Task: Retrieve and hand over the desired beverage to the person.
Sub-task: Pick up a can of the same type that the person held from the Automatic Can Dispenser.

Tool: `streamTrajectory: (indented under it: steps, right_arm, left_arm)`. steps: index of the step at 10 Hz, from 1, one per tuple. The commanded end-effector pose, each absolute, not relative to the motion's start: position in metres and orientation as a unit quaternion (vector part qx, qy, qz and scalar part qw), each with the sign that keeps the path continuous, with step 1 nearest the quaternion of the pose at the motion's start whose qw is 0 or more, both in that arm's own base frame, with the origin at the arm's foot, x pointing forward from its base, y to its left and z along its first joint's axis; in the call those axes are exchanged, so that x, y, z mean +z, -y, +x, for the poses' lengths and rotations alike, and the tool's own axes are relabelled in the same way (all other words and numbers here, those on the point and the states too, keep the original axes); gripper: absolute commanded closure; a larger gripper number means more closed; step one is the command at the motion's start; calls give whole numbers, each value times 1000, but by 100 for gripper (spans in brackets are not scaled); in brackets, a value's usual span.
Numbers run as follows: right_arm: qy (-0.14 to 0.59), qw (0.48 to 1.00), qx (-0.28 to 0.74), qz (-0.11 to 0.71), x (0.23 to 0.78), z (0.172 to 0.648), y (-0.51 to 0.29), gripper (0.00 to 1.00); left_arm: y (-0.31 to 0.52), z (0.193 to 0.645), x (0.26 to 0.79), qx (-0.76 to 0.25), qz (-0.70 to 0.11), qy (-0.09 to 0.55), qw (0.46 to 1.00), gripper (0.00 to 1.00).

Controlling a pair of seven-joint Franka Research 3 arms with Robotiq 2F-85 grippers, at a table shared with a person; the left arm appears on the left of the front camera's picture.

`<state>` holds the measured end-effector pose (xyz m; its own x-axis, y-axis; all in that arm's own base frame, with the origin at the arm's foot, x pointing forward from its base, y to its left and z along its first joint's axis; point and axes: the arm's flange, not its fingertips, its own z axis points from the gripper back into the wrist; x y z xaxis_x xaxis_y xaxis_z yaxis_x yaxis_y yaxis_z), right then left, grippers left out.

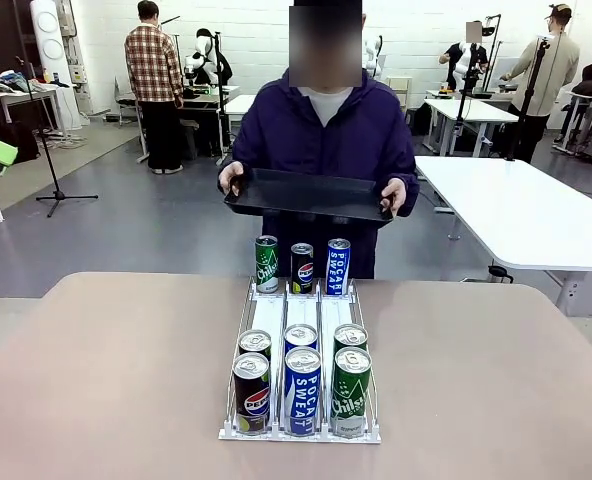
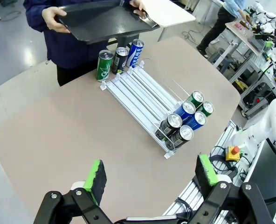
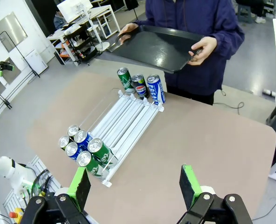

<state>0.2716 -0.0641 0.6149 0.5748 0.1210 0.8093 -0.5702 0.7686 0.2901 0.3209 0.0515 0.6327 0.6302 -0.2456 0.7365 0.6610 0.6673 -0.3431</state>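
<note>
The person (image 1: 326, 125) in a dark navy jacket stands at the table's far side, holding a black tray (image 1: 306, 195) level in both hands. Beverage cans fill a white wire rack (image 1: 301, 310): a Pepsi (image 1: 252, 393), a Pocari Sweat (image 1: 302, 390) and a green Chilsung (image 1: 350, 392) stand at its near end, with three more behind them. At the far end stand a green can (image 1: 266, 264), a Pepsi (image 1: 302, 268) and a Pocari Sweat (image 1: 338, 266). My left gripper (image 2: 151, 172) hangs open high above the table. My right gripper (image 3: 135, 186) is open too, well above the rack (image 3: 126, 119).
The brown tabletop (image 1: 106, 380) has free room on both sides of the rack. A white table (image 1: 526, 210) stands behind at the right, and a tripod (image 1: 56, 170) at the left. Other people work at benches farther back.
</note>
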Motion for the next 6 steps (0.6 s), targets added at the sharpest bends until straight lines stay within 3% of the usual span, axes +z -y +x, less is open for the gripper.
streamTrajectory:
  steps: [1,6]
  right_arm:
    - [413,841,211,280,615,274,64,0]
    - [413,841,211,280,615,274,64,0]
  left_arm:
    - [-53,322,633,-278,-312,343,841,0]
    - [-53,322,633,-278,-312,343,841,0]
